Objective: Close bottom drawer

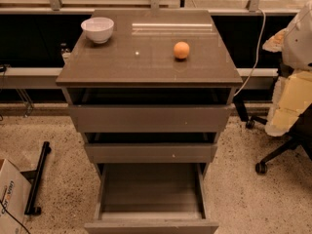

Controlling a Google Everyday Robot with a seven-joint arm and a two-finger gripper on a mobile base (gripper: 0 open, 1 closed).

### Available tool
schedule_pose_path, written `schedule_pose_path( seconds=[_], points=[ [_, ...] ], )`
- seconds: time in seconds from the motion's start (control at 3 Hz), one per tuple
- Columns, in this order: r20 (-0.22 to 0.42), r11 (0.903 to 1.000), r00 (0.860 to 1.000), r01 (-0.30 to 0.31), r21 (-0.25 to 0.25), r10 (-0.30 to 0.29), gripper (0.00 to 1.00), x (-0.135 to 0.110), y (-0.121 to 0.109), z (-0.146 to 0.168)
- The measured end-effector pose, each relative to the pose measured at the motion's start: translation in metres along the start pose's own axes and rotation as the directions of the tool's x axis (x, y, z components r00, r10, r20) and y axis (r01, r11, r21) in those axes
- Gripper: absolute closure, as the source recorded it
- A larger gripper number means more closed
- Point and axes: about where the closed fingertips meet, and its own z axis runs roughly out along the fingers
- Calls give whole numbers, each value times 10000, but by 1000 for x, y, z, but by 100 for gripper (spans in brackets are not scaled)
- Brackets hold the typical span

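The bottom drawer (pixel 151 191) of the grey-brown cabinet is pulled far out toward the camera. Its deep box is empty, with thin side walls. Its plain flat front panel (pixel 151 226) lies at the bottom edge of the view. Above it, the middle drawer front (pixel 150 152) with a tiny white speck and the widest top drawer front (pixel 148 118) each stand slightly out. My open right gripper is in view at the right edge, and part of the arm shows.
A white bowl (pixel 99 29) and an orange (pixel 181 50) sit on the cabinet top (pixel 146 62). An office chair (pixel 285 145) stands at the right. A cardboard box (pixel 9 199) and a black stand (pixel 36 179) lie on the speckled floor at the left.
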Motion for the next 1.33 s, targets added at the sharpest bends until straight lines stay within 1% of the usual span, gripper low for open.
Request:
schedule_pose_path(
  seconds=[0.33,0.67,1.0,1.33],
  points=[
    [0,10000,10000,0,0,0,0,0,0,0],
    [18,10000,10000,6,60,-6,6,-1,0,-1],
    [280,9999,9996,-97,38,95,30,-1,6,8],
    [570,9997,9981,-215,-86,220,53,-1,18,32]
  ],
)
